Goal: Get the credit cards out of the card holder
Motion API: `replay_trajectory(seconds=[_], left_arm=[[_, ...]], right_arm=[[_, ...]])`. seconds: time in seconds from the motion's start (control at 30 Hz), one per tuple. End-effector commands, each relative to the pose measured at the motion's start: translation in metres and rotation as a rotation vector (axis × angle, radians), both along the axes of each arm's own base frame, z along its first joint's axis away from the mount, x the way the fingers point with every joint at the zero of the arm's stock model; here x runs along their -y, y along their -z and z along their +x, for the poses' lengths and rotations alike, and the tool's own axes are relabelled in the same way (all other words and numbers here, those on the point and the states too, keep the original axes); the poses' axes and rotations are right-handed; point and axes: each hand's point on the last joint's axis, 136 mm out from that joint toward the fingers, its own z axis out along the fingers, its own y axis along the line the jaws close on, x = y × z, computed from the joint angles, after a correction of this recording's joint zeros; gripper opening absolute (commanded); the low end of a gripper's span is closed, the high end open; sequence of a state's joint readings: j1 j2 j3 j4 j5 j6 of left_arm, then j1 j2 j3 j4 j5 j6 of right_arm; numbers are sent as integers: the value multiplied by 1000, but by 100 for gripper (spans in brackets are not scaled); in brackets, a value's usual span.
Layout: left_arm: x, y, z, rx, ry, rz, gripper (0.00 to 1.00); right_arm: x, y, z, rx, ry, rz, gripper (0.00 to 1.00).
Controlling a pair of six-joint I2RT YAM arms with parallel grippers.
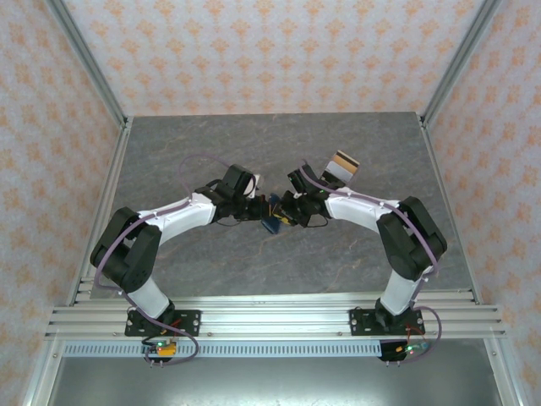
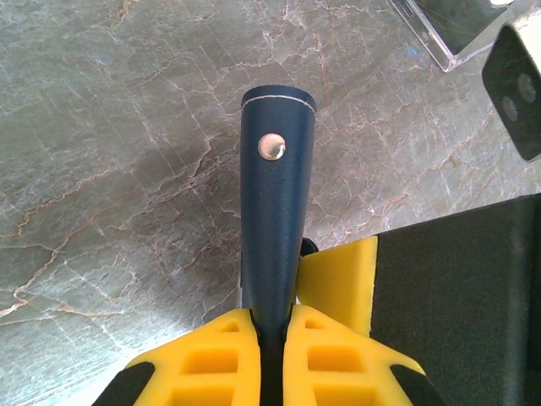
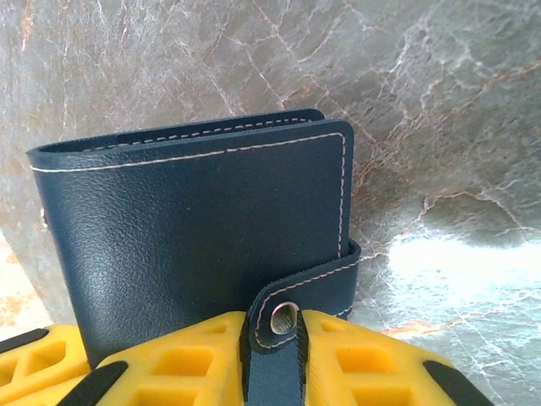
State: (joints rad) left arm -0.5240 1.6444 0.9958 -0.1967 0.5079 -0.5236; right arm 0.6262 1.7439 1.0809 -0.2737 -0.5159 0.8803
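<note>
The card holder (image 1: 272,224), a navy blue wallet, hangs folded above the table's middle, between both grippers. My left gripper (image 1: 260,211) is shut on one edge of it; in the left wrist view the wallet (image 2: 275,211) rises from between the yellow fingers (image 2: 220,347) and shows a metal snap stud (image 2: 271,146). My right gripper (image 3: 272,330) is closing on the closure tab (image 3: 317,283), with the wallet's stitched face (image 3: 194,220) just beyond. The credit cards (image 1: 342,167) lie stacked on the table behind the right arm, showing silver, orange-brown and black.
The grey marble table (image 1: 254,144) is walled by patterned panels with metal posts (image 1: 84,59). In the left wrist view, the right gripper's yellow finger (image 2: 342,283) touches the wallet from the right, and a pale flat object (image 2: 448,30) lies at the top right.
</note>
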Motion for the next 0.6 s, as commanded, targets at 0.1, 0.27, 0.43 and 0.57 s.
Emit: replay_trajectory(seconds=[0.1, 0.27, 0.43, 0.57], left_arm=[[6, -17, 3, 46, 23, -16, 0], [4, -15, 4, 41, 7, -9, 0], [1, -16, 5, 51, -10, 2, 0], [-3, -13, 6, 50, -30, 22, 0]], right_arm=[[14, 7, 5, 21, 6, -117, 22], [16, 11, 4, 17, 4, -140, 20], [15, 16, 1, 1, -11, -140, 16], [21, 20, -2, -2, -10, -172, 6]])
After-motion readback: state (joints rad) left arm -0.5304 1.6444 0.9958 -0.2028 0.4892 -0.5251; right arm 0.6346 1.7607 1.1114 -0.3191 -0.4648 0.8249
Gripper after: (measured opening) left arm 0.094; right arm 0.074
